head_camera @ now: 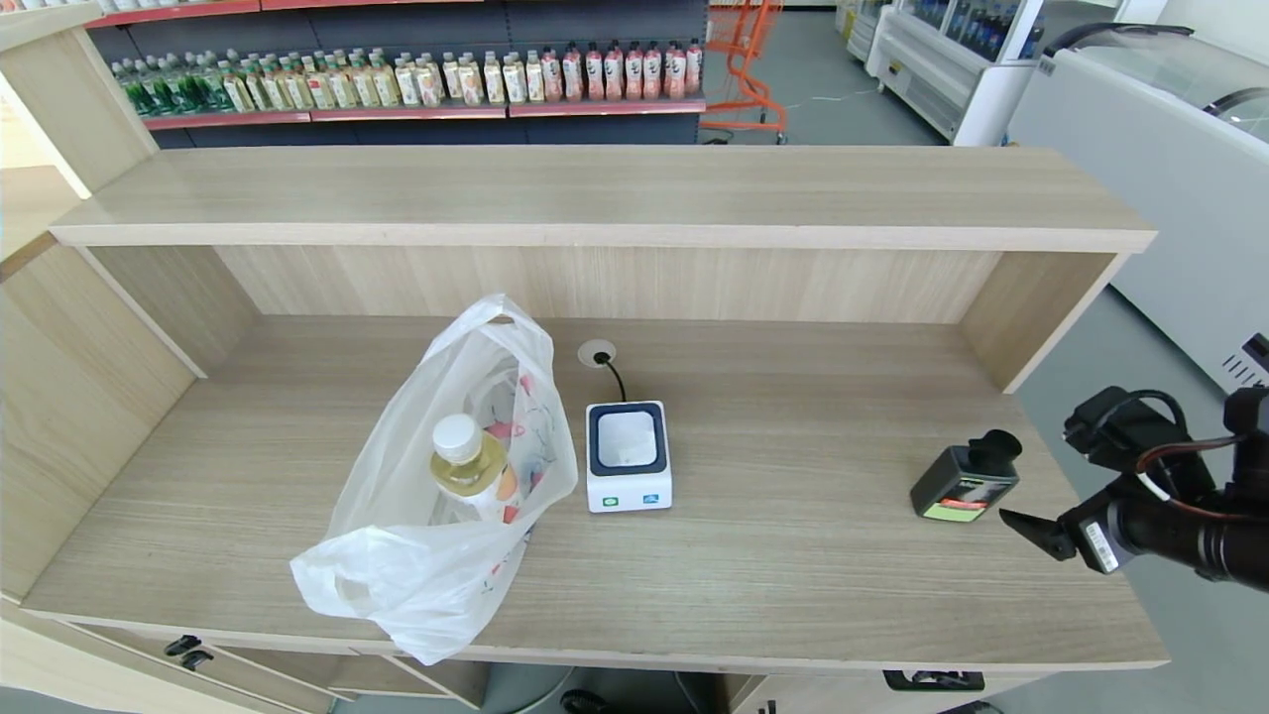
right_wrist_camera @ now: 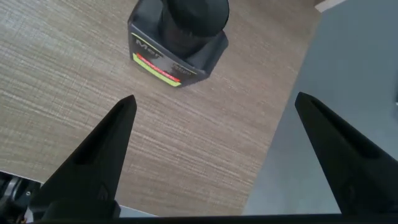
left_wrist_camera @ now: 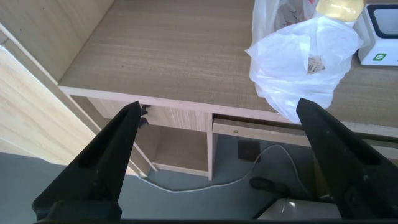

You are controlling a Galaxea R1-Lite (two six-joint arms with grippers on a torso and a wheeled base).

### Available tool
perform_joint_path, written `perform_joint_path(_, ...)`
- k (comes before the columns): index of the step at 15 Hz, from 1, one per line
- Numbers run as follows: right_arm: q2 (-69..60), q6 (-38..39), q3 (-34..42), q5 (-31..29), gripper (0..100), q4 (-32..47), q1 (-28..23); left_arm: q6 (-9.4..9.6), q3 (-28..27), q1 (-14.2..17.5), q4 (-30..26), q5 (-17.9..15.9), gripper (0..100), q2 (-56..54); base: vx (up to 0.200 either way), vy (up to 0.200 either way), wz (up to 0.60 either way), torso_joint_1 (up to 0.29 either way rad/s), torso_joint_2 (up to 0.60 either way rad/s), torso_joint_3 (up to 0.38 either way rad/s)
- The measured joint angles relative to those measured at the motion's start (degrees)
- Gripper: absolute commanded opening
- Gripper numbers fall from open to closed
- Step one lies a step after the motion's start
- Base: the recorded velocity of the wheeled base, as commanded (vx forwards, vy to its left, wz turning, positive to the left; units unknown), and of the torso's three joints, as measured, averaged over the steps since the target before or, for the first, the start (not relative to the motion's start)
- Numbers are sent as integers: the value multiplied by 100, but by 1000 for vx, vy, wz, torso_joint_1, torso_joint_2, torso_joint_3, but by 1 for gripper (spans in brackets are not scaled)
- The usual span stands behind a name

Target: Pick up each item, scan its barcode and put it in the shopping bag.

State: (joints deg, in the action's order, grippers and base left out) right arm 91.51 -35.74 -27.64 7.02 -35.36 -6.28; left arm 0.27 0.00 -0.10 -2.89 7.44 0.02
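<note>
The right gripper (right_wrist_camera: 214,98) is spread wide and empty, its two dark fingers (right_wrist_camera: 93,168) apart over the light wood-grain worktop (head_camera: 793,555) at the lower right of the head view, by the worktop's right end. Just beyond the fingertips, not touching them, sits a dark grey squarish container with a round black cap and a green-and-red label (head_camera: 964,483), at the right of the frame near the worktop's right edge.

The left gripper (left_wrist_camera: 219,104) is also wide open and holds nothing. It hangs off the worktop's front edge, out from the front left part, with the drawer fronts below the edge seen between its fingers.

Near the middle of the head view stands a small white box scanner with a dark-framed window on top (head_camera: 627,454), and a black cable (head_camera: 617,379) runs from it to a round grommet (head_camera: 597,352) behind. Just left of the scanner lies a crumpled white translucent plastic shopping bag (head_camera: 436,535), its lower end reaching over the front edge. Inside it is a bottle with a white cap and yellowish liquid (head_camera: 464,458).
</note>
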Motion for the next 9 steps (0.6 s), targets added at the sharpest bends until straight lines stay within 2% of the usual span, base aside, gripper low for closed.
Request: perform_joint_path(9, 1229, 354, -828, 33, 100, -22, 735, 0, 0, 0, 0, 0, 100, 0, 0, 0, 0, 0, 0, 0)
